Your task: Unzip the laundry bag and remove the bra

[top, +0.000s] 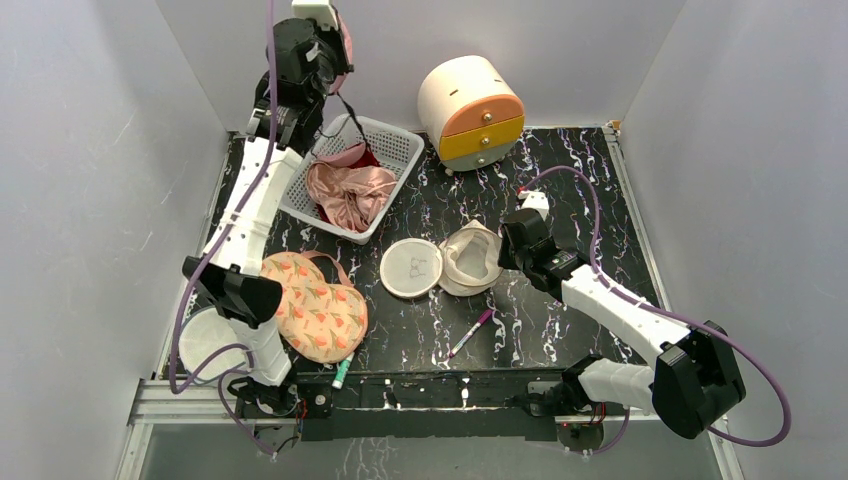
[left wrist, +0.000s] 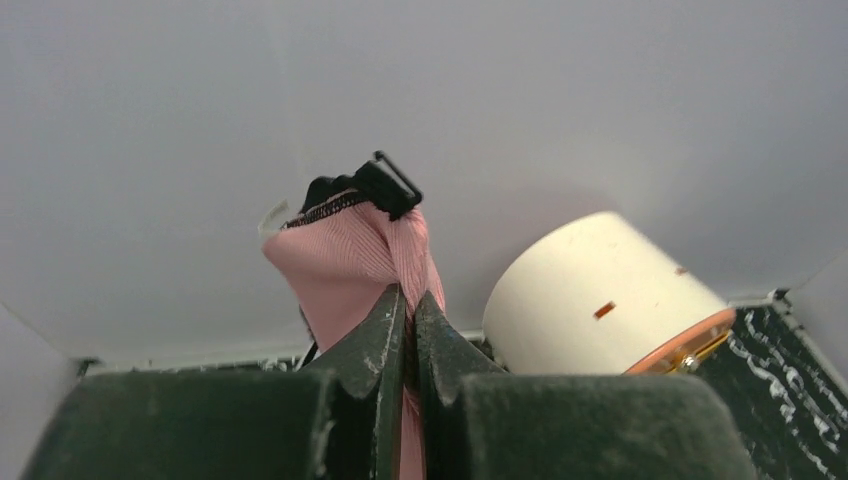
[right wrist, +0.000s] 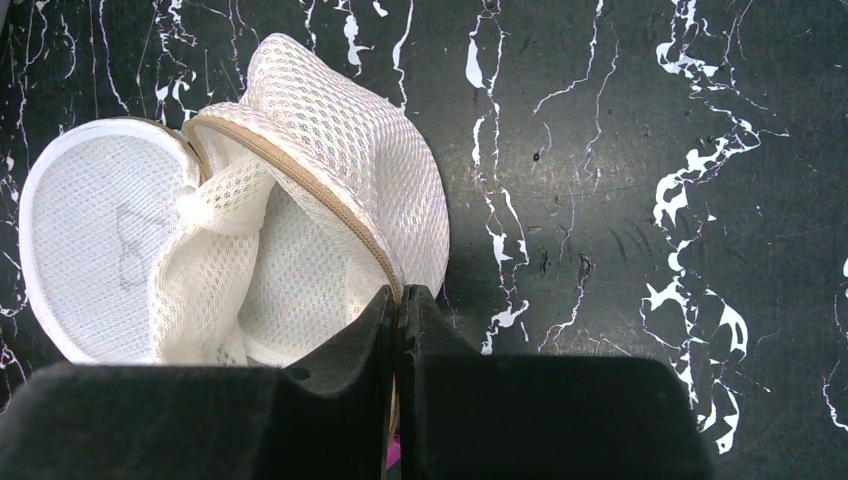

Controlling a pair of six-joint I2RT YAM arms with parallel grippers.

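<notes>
Both hands are clamped on something. My left hand [left wrist: 409, 305] is pinched shut on a pink ribbed garment with black trim and a black strap slider, which I take to be the bra [left wrist: 345, 255]. It hangs high over the far left corner of the bench [top: 570, 190], above the white lattice basket [top: 398, 142]. I judge it is held up there so the garment hangs free of the bag and can be lowered into the basket, where pink cloth [top: 345, 195] already lies. My right hand [right wrist: 398, 300] is closed on the tan zip rim of the laundry bag [right wrist: 345, 130], which lies about mid-bench, a little toward the near edge. The zip is undone, the flat face with the bra outline is folded out toward the left edge, and the mesh body gapes with nothing pink showing inside. That grip reads to me as an anchor, pinning the light mesh so it would not lift with the garment
</notes>
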